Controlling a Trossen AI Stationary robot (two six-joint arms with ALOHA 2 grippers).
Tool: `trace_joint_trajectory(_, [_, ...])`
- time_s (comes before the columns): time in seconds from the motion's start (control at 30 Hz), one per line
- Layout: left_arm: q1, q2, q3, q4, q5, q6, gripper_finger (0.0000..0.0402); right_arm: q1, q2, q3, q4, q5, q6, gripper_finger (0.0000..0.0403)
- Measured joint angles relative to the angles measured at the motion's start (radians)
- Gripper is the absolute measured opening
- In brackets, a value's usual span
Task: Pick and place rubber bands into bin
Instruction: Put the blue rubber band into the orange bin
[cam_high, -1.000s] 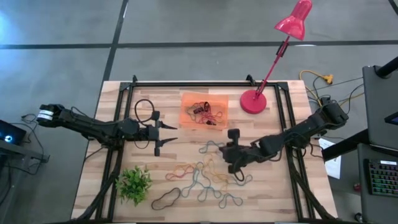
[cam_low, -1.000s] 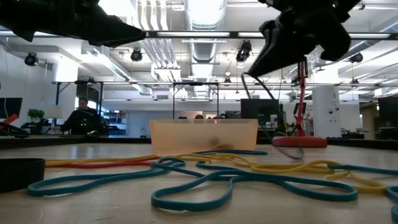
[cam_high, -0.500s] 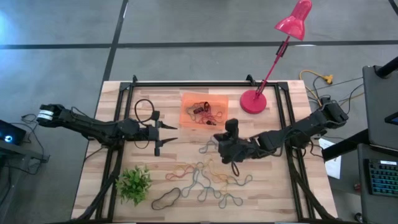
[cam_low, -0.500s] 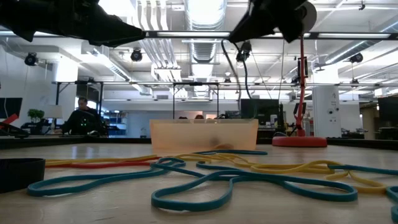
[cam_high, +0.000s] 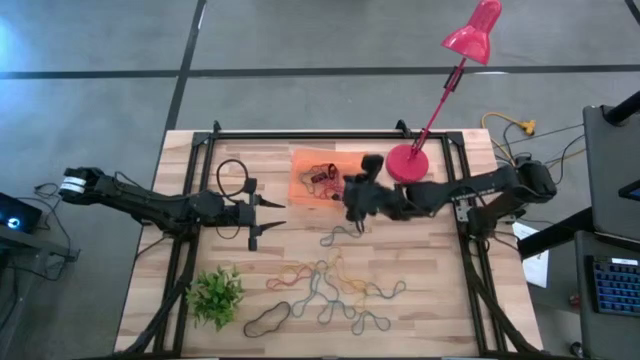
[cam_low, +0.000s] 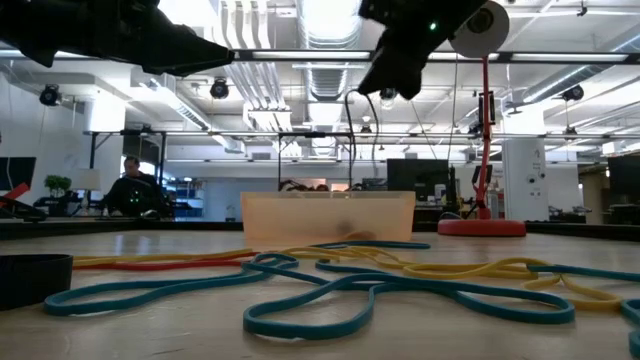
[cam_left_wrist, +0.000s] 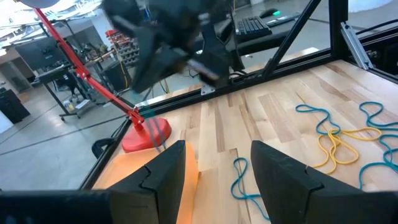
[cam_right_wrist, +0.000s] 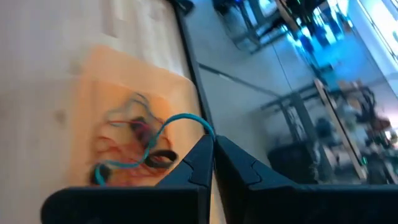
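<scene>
Several rubber bands (cam_high: 320, 285) in teal, yellow, red and black lie loose near the table's near edge, seen close in the low view (cam_low: 330, 290). The orange bin (cam_high: 305, 165) stands at the far middle with several bands (cam_high: 325, 182) inside. My right gripper (cam_high: 350, 193) hovers at the bin's right side, shut on a teal rubber band (cam_right_wrist: 180, 118). At the table's left stands my left gripper (cam_high: 268, 215), level and open (cam_left_wrist: 211, 168), with nothing between its fingers. My right gripper pinches one stretch of the teal band (cam_right_wrist: 206, 132) between its two fingers. They slant down from the table's right side. The band hangs slack below them as a thin loop (cam_low: 350, 140) over the bin (cam_right_wrist: 93, 81). Whether its lower end touches the bin's contents cannot be told.
A red lamp base (cam_high: 407, 163) stands just right of the bin, its stem slanting up to the far right. A small green plant (cam_high: 215, 295) sits at the near left. A black cable loop (cam_high: 232, 178) lies by the left arm. A blue band (cam_high: 338, 236) lies mid-table.
My right gripper has risen from above the loose bands and swung toward the table's far edge and left, up to the bin's right side. It has stayed shut, carrying the band, which now hangs over the bin.
</scene>
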Motion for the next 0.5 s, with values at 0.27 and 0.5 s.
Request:
trace_joint_trajectory(0.27, [0.000,0.000,0.000,-0.001,0.000,0.000,0.0167,-0.172,0.000,-0.014,0.074,-0.198,0.010,0.0008])
trace_joint_trajectory(0.5, [0.000,0.000,0.000,-0.005,0.000,0.000,0.0167,-0.272,0.000,-0.058,0.102,-0.258,0.060,0.0008])
